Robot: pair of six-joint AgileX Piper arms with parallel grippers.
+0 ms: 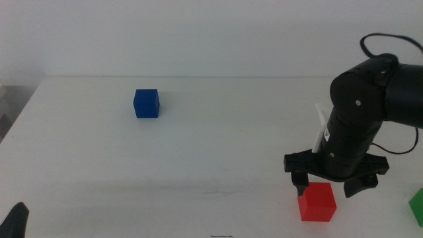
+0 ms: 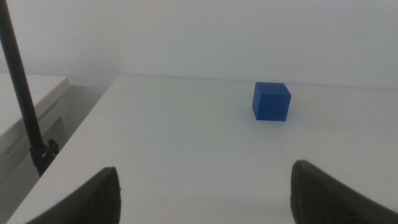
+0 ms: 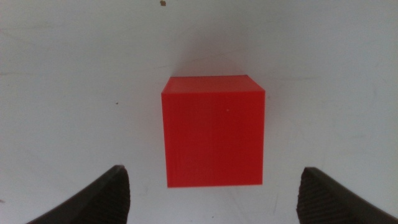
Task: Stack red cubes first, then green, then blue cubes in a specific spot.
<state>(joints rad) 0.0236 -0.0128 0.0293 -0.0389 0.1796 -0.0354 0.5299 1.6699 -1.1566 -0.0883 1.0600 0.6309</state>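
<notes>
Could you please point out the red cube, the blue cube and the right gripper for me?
red cube [image 3: 213, 130]: right wrist view, middle of its top face.
blue cube [image 1: 147, 104]: middle view, centre of its front face.
right gripper [image 1: 327, 187]: middle view, midway between its open jaws.

Overhead forward-down middle view; right wrist close above red cube [image 3: 214, 130], shared with middle.

Green cube [image 1: 417, 206] cut by edge

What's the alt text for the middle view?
The right gripper hangs open just above the red cube near the table's front right. The blue cube sits far off at back left, and the green cube is cut off by the right edge.
</notes>
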